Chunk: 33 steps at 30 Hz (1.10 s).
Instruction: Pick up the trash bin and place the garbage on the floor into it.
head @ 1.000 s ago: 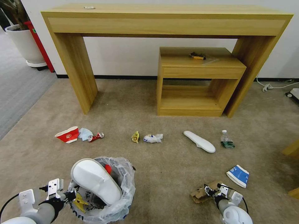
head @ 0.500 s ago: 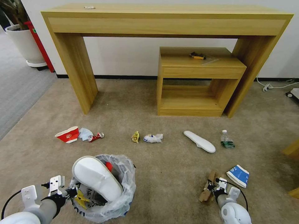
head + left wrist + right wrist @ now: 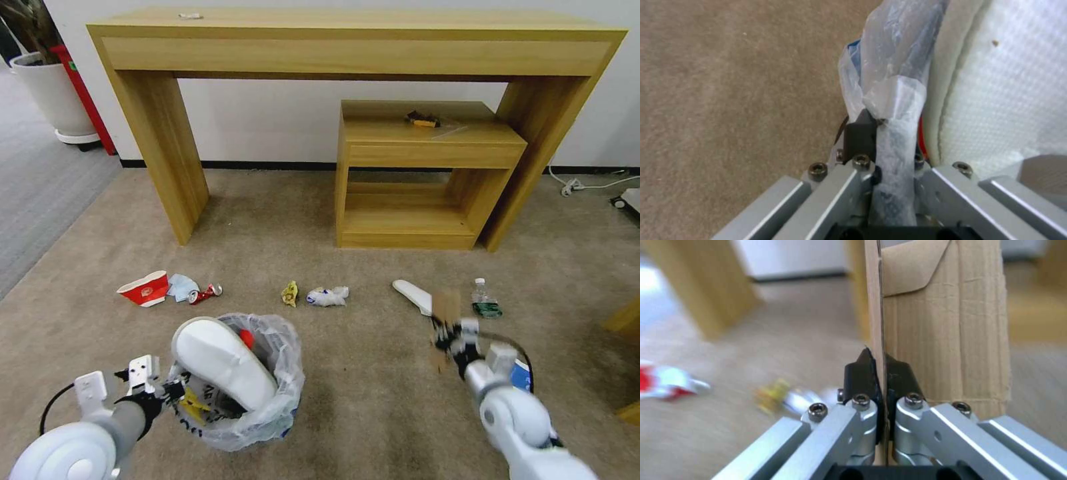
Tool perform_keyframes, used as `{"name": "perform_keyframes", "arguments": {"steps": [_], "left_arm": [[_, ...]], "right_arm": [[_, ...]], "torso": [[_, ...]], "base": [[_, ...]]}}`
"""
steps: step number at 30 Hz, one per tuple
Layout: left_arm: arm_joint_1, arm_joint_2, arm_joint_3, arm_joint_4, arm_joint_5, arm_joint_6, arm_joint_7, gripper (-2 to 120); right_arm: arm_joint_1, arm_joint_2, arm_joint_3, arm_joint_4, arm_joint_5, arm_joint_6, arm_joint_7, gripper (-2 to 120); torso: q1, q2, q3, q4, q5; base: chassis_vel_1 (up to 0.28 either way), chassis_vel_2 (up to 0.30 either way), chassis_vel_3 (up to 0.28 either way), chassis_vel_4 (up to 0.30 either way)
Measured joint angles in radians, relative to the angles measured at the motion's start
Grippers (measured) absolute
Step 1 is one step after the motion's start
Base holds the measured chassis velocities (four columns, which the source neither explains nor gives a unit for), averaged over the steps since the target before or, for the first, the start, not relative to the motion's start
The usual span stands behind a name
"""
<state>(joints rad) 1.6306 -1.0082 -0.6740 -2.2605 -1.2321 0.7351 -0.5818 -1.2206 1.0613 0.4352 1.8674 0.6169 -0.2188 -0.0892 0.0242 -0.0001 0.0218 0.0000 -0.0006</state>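
Note:
The trash bin (image 3: 288,373), lined with a crinkled clear bag, stands at the lower left with a white slipper (image 3: 223,363) sticking out of it. My left gripper (image 3: 175,392) is shut on the bin's bagged rim (image 3: 893,100). My right gripper (image 3: 445,335) is raised over the floor (image 3: 360,373) at the right, shut on an upright cardboard scrap (image 3: 947,323). Garbage lies in a row on the carpet: red paper cup (image 3: 145,288), crushed can (image 3: 205,293), yellow wrapper (image 3: 290,293), crumpled packet (image 3: 328,296), second white slipper (image 3: 412,293), clear bottle (image 3: 485,299). A blue-white packet (image 3: 521,375) is partly hidden behind my right arm.
A long wooden desk (image 3: 360,40) stands against the wall, with a low wooden shelf unit (image 3: 427,140) under its right half. A white planter pot (image 3: 53,93) sits at the far left on grey carpet (image 3: 33,187). Cables (image 3: 587,183) lie at the right wall.
My right gripper has lifted the cardboard scrap off the carpet and carried it up and forward. My left arm has shifted the bin slightly right and forward.

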Motion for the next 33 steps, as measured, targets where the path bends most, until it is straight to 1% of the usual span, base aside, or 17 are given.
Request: {"name": "perform_keyframes", "arguments": {"steps": [2,3,5,6,7,9,10,11,14,15,17,18,22,23,26,33], "left_arm": [[-0.027,0.022,0.04,0.013,-0.01,0.0,-0.013,0],[-0.027,0.022,0.04,0.013,-0.01,0.0,-0.013,0],[-0.071,0.052,0.096,0.032,-0.034,0.0,-0.044,0],[-0.071,0.052,0.096,0.032,-0.034,0.0,-0.044,0],[-0.101,0.067,0.13,0.044,-0.067,0.0,-0.083,0],[-0.16,0.086,0.186,0.065,-0.113,0.0,-0.134,0],[-0.16,0.086,0.186,0.065,-0.113,0.0,-0.134,0],[-0.183,0.091,0.207,0.074,-0.126,0.0,-0.148,0],[-0.287,0.105,0.291,0.104,-0.179,0.0,-0.196,0],[-0.287,0.105,0.291,0.104,-0.179,0.0,-0.196,0],[-0.349,0.112,0.34,0.122,-0.208,0.0,-0.217,0],[-0.349,0.112,0.34,0.122,-0.208,0.0,-0.217,0],[-0.447,0.116,0.417,0.14,-0.283,0.0,-0.261,0],[-0.447,0.116,0.417,0.14,-0.283,0.0,-0.261,0],[-0.492,0.116,0.454,0.148,-0.324,0.0,-0.28,0],[-0.512,0.129,0.469,0.136,-0.349,0.0,-0.295,0]], "right_arm": [[0.065,-0.044,-0.052,0.055,0.048,-0.013,-0.04,0],[0.065,-0.044,-0.052,0.055,0.048,-0.013,-0.04,0],[0.138,-0.084,-0.113,0.114,0.103,-0.039,-0.086,0],[0.138,-0.084,-0.113,0.114,0.103,-0.039,-0.086,0],[0.175,-0.099,-0.147,0.139,0.135,-0.055,-0.103,0],[0.244,-0.114,-0.207,0.171,0.183,-0.079,-0.128,0],[0.244,-0.114,-0.207,0.171,0.183,-0.079,-0.128,0],[0.266,-0.116,-0.229,0.18,0.201,-0.086,-0.131,0],[0.358,-0.118,-0.337,0.223,0.277,-0.115,-0.13,0],[0.358,-0.118,-0.337,0.223,0.277,-0.115,-0.13,0],[0.39,-0.115,-0.402,0.248,0.302,-0.134,-0.126,0],[0.39,-0.115,-0.402,0.248,0.302,-0.134,-0.126,0],[0.402,-0.096,-0.5,0.256,0.306,-0.151,-0.125,0],[0.402,-0.096,-0.5,0.256,0.306,-0.151,-0.125,0],[0.379,-0.091,-0.552,0.243,0.285,-0.152,-0.124,0],[0.325,-0.091,-0.566,0.194,0.219,-0.137,-0.134,0]], "torso": [[0.0,0.0,0.0,0.0002,0.0001],[0.0,0.0,0.0,0.0002,0.0001],[0.0,0.0,0.0,0.0001,0.0001],[0.0,0.0,0.0,0.0001,0.0001],[0.0,0.0,0.0,0.0001,0.0001],[0.0,0.0,0.0,0.0,0.0001],[0.0,0.0,0.0,0.0,0.0001],[0.0,0.0,0.0,-0.0001,0.0001],[0.0,0.0,0.0,0.0002,0.0],[0.0,0.0,0.0,0.0002,0.0],[0.0,0.0,0.0,-0.0001,0.0],[0.0,0.0,0.0,-0.0001,0.0],[0.0,0.0,0.0,-0.0001,0.0002],[0.0,0.0,0.0,-0.0001,0.0002],[0.0,0.0,0.0,-0.0002,0.0002],[0.0,0.0,0.0,-0.0002,0.0003]], "base": [[0.0,0.0,0.0,0.0],[0.0,0.0,0.0,0.0],[0.0,0.0,0.0,0.0],[0.0,0.0,0.0,0.0],[0.0,0.0,0.0,0.0],[0.0,0.0,0.0,0.0],[0.0,0.0,0.0,0.0],[0.0,0.0,0.0,0.0],[0.0,0.0,0.0,0.0],[0.0,0.0,0.0,0.0],[0.0,0.0,0.0,0.0],[0.0,0.0,0.0,0.0],[0.0,0.0,0.0,0.0],[0.0,0.0,0.0,0.0],[0.0,0.0,0.0,0.0],[0.0,0.0,0.0,0.0]]}}
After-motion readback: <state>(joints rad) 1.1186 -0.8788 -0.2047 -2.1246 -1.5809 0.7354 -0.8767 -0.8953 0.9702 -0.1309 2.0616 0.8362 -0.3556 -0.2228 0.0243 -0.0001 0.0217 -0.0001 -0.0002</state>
